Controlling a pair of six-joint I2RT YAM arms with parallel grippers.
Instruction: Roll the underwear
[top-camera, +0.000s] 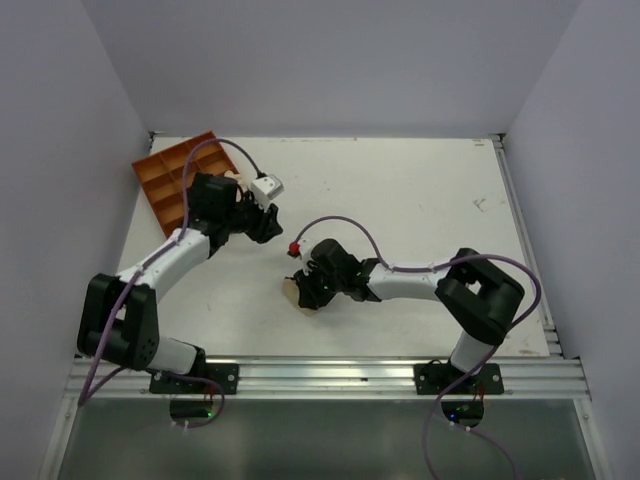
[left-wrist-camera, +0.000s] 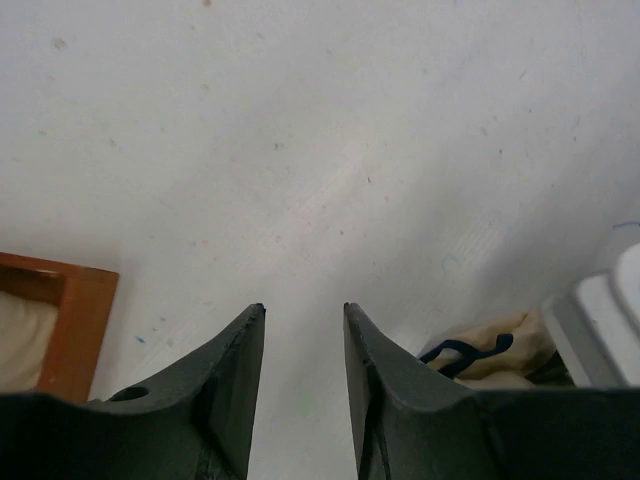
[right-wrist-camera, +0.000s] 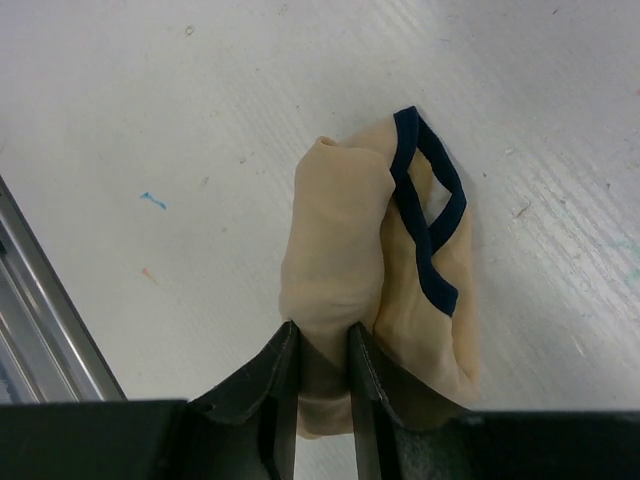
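The underwear (right-wrist-camera: 375, 250) is a beige cloth with a dark edge band, bunched into a loose roll on the white table. My right gripper (right-wrist-camera: 322, 335) is shut on the near end of its rolled fold, and cloth fills the gap between the fingers. From above, only a beige edge of the underwear (top-camera: 291, 292) peeks out beside the right gripper (top-camera: 306, 288), near the table's front middle. My left gripper (left-wrist-camera: 303, 310) hovers open over bare table, apart from the underwear. In the top view the left gripper (top-camera: 266, 228) is close to the orange tray.
An orange compartment tray (top-camera: 178, 177) stands at the back left; its corner (left-wrist-camera: 75, 325) holds pale cloth. In the left wrist view the same beige underwear with a dark band (left-wrist-camera: 485, 350) lies just right of the left fingers, next to the right gripper's white housing (left-wrist-camera: 605, 315). The aluminium rail (right-wrist-camera: 40, 330) runs along the front.
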